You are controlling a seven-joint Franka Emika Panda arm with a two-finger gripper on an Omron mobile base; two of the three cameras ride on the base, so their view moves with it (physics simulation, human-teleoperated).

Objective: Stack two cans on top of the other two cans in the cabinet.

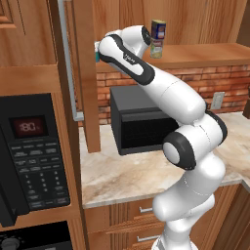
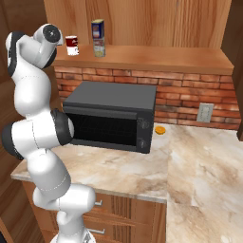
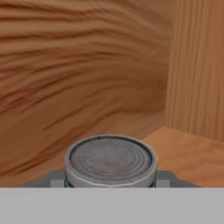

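Note:
In the hand view my gripper [image 3: 111, 182] is shut on the teal can [image 3: 111, 158]; its ridged silver top sits between the grey fingers [image 3: 53, 179]. It is in the left back corner of the cabinet [image 2: 166, 57]. Whether it rests on the shelf I cannot tell. The red-and-white can [image 2: 72, 45] stands alone on the shelf, just right of my hand. Further right, the dark blue and yellow can [image 2: 98, 27] stands stacked on the greenish-beige can [image 2: 99, 48]. That stack [image 1: 157, 39] appears in the left base view too, right of my wrist.
The open cabinet door [image 1: 85, 73] with its silver bar handle [image 1: 68, 58] hangs close to my hand's left. A black toaster oven [image 2: 111, 116] stands on the marble counter [image 2: 199, 161] under the shelf. A built-in microwave [image 1: 29, 151] is at the left. A small orange thing [image 2: 160, 129] lies by the oven.

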